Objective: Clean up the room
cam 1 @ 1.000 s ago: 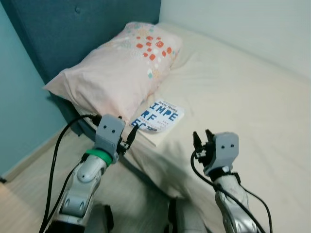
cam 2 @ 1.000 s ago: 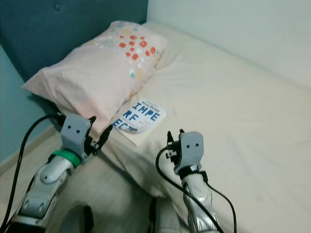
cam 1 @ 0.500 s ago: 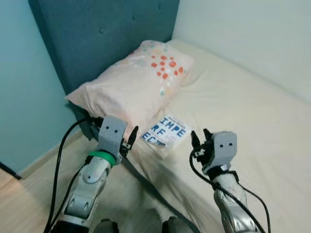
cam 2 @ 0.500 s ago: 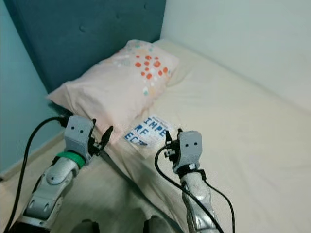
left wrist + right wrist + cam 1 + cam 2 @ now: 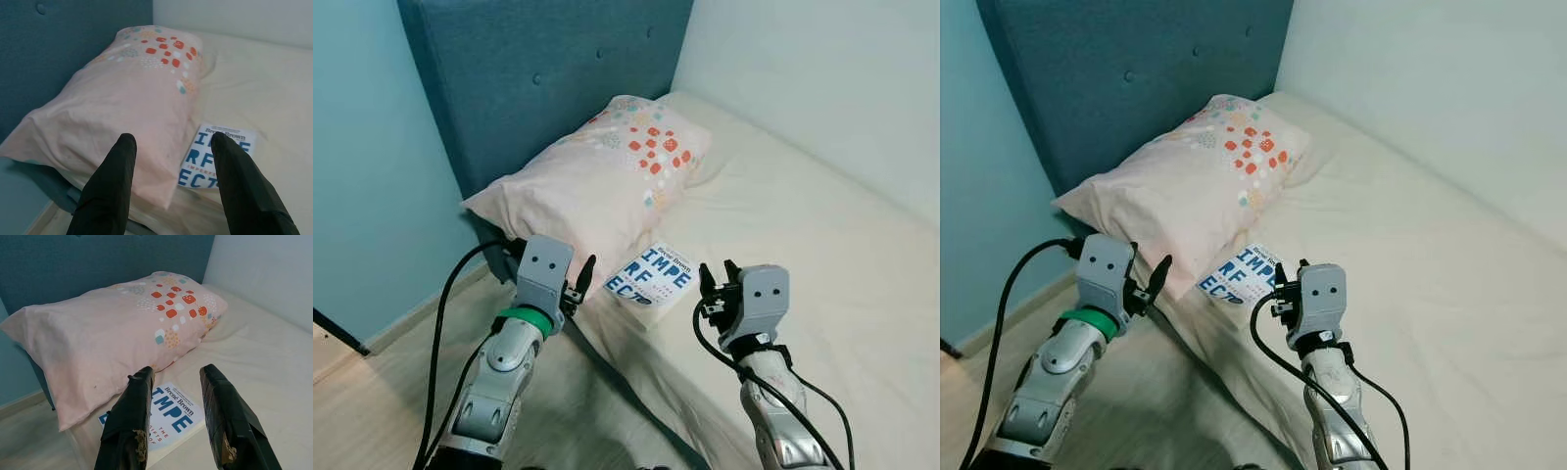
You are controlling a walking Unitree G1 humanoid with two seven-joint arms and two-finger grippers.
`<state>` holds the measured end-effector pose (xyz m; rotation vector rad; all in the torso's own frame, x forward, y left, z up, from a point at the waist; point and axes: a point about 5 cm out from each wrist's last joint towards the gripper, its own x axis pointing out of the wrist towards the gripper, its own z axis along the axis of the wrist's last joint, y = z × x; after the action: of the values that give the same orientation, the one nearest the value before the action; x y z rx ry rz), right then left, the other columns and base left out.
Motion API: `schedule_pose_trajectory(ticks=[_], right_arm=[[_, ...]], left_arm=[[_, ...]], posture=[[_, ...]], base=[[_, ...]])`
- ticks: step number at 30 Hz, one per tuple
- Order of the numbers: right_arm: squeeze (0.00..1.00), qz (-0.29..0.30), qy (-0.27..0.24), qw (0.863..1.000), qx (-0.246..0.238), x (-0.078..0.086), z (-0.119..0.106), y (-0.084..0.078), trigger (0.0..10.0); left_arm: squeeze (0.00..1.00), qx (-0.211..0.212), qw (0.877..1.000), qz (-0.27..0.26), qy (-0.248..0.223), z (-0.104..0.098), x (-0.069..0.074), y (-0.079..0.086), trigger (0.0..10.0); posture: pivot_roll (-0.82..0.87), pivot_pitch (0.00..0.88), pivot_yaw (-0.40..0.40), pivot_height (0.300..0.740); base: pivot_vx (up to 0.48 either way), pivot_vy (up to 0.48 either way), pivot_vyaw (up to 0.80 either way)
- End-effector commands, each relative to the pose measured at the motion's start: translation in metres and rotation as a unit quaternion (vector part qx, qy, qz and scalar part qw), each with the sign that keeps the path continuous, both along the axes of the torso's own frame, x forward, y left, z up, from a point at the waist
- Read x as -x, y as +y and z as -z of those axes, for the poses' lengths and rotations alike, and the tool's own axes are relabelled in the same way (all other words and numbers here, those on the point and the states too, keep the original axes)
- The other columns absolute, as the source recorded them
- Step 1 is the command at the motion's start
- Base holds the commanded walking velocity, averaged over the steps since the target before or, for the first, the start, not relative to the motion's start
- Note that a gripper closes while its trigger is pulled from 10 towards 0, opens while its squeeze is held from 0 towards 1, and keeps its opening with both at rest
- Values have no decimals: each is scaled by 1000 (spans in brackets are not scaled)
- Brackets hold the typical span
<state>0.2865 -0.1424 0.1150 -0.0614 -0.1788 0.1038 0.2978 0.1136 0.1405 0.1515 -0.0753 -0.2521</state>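
A white book with big blue letters (image 5: pixel 652 276) lies on the cream bed sheet (image 5: pixel 803 225) near the bed's edge, beside a pale pink pillow (image 5: pixel 597 181) with orange squares. My left gripper (image 5: pixel 583 277) hovers open at the pillow's near corner, left of the book (image 5: pixel 215 156). My right gripper (image 5: pixel 716 286) is open just right of the book (image 5: pixel 171 417), well above the sheet. Nothing sits between either pair of fingers.
A dark teal padded headboard (image 5: pixel 538 78) stands behind the pillow, beside a light teal wall (image 5: pixel 372 166). A white wall (image 5: pixel 822 78) runs along the bed's far side. Pale wooden floor (image 5: pixel 372 411) lies beside the bed on the left.
The camera has risen and drawn back, so the bed and book sit lower and farther. Both grippers have stayed open at the book's sides.
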Motion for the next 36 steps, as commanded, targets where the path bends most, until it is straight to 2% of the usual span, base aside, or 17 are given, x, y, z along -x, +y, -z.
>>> schedule_pose_trajectory(ticks=[1, 29, 33, 36], right_arm=[[0, 8, 13, 1000, 2, 3, 8, -5, 10000], [0, 17, 18, 1000, -2, 5, 10, -8, 10000], [0, 18, 21, 1000, -5, 4, 11, -8, 10000], [0, 19, 23, 1000, -9, 4, 11, -9, 10000]], left_arm=[[0, 6, 1000, 5, 18, 8, 4, -4, 10000], [0, 5, 1000, 7, 24, 10, 5, -4, 10000], [0, 5, 1000, 7, 24, 10, 5, -4, 10000], [0, 7, 999, 11, 32, 11, 6, -4, 10000]], posture=[[-17, 115, -73, 723], [-21, 119, -66, 723], [-21, 119, -66, 723], [-21, 119, -66, 723]], base=[[-292, 0, 0], [-316, 0, 0], [0, 0, 0], [0, 0, -758]])
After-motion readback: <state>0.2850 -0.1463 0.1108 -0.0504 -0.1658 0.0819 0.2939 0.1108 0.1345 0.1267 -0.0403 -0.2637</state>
